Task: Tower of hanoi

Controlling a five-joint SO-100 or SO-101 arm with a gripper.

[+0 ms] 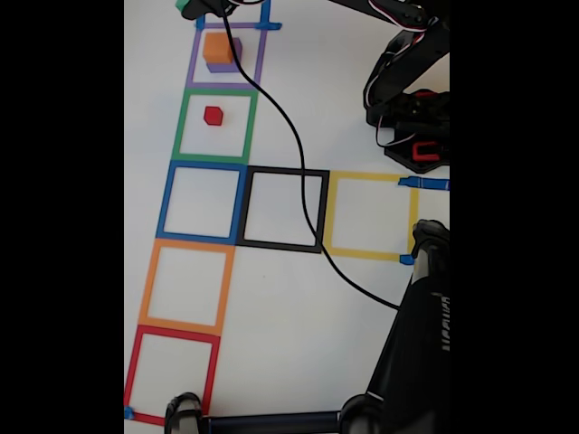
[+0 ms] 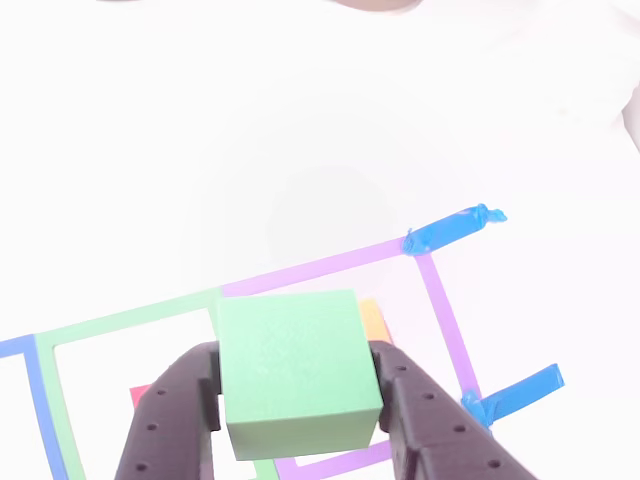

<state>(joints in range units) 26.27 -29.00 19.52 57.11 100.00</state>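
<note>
So the gripper [image 2: 300,400] is clamped on the green cube [image 2: 295,370], one dark finger [image 2: 170,410] pressing each side face, and the cube is held up off the white surface [image 2: 300,130], squarely between the fingers. What the next move hangs on, as far as I can judge: the orange cube [image 1: 217,47] sits on top of the purple cube [image 1: 228,61] inside the purple tape square [image 1: 193,56] at the top of the fixed view, and the green one is just past that square's top edge [image 1: 188,7], so the stack lies a short way back toward the arm's side and below it. In the other view you can see a sliver of orange [image 2: 374,318] peeking out right behind the green cube, so it's nearly lined up already, maybe a bit off to one side. The red cube [image 1: 213,115] is alone in the green tape square [image 1: 179,127], next door, apart from the stack and I don't think it gets in the way. A black cable [image 1: 294,136] runs down across the surface beside the squares and over the black tape square [image 1: 282,246], and I'd guess that's the only thing that could snag. The cubes have no long axis, so it's just centring over the orange top.
</note>
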